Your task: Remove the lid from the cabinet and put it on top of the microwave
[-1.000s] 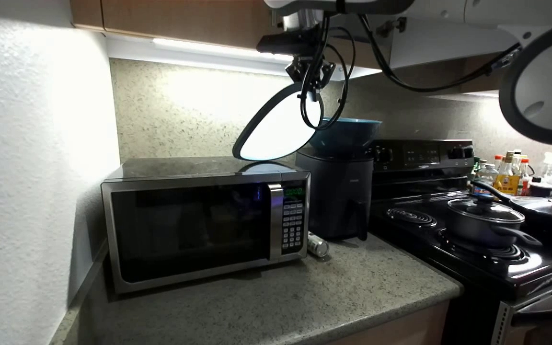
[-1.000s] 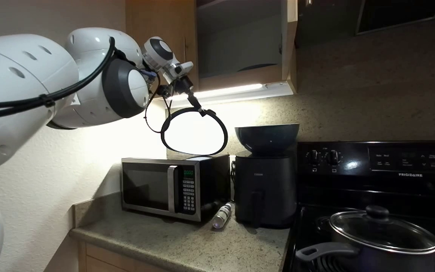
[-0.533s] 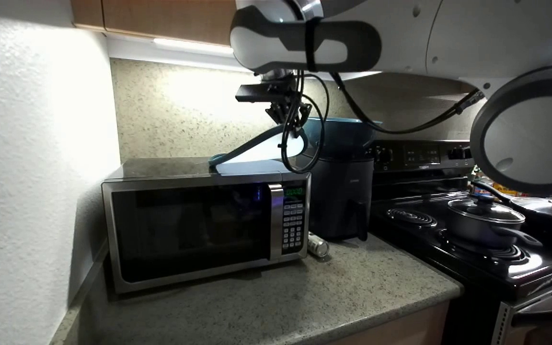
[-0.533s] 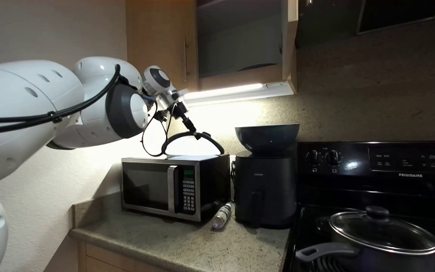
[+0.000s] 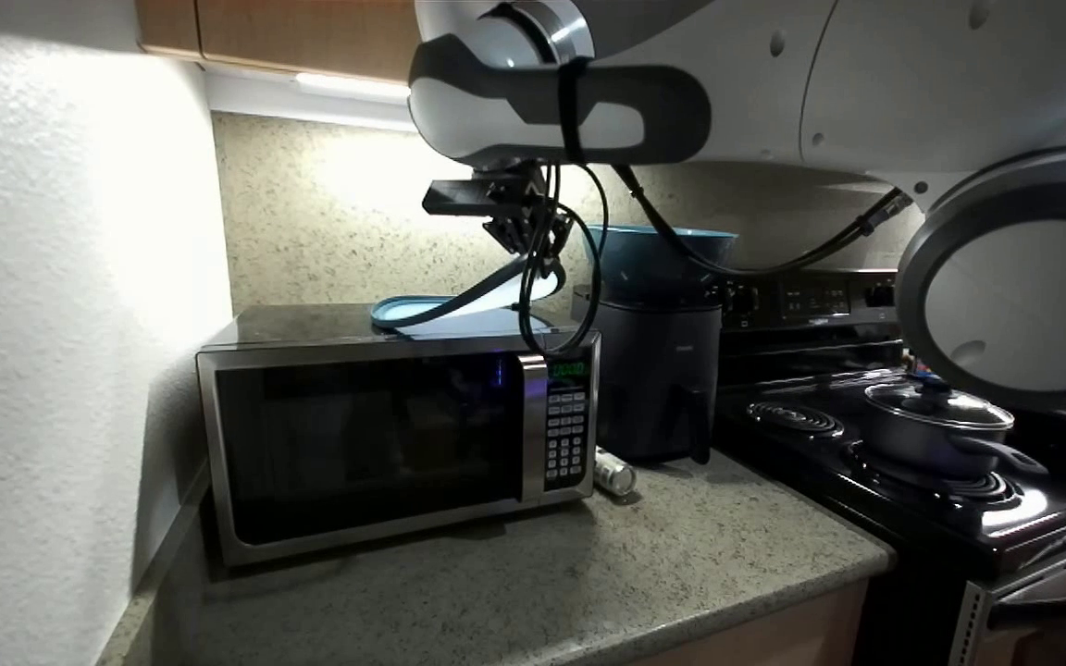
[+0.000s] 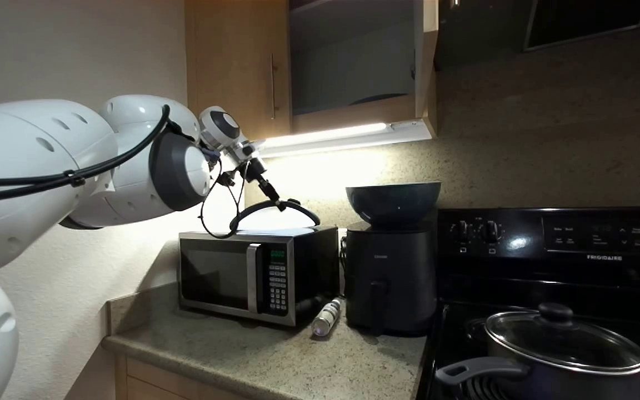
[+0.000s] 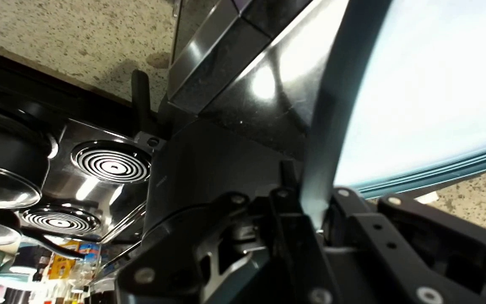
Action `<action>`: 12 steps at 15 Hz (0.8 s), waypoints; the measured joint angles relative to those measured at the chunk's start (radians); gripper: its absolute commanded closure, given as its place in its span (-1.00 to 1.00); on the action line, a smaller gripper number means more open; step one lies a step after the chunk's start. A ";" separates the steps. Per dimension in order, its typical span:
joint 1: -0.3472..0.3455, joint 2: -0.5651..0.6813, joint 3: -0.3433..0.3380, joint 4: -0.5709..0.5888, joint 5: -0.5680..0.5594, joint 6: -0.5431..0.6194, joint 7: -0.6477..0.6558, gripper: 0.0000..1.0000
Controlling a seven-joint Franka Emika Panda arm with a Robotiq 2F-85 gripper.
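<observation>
Now the lid (image 7: 428, 93) is gripped by its teal rim in the tool (image 7: 317, 204), held at a slant, its low edge right at the top of the microwave (image 6: 217, 272); whether touching cannot be told! Above, the cabinet (image 6: 235, 78) is seen open; alongside, the blue bowl (image 6: 393, 204) is carried by the dark appliance (image 6: 403, 278).
</observation>
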 measured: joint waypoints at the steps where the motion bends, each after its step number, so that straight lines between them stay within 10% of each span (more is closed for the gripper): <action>1: -0.001 -0.004 -0.014 0.001 -0.001 -0.006 0.000 0.07; 9: -0.012 -0.051 -0.090 0.004 -0.007 -0.163 0.002 -0.96; 10: -0.012 -0.055 -0.094 0.004 -0.008 -0.176 0.003 -0.59; 12: -0.012 -0.056 -0.094 0.003 -0.008 -0.178 0.003 -0.87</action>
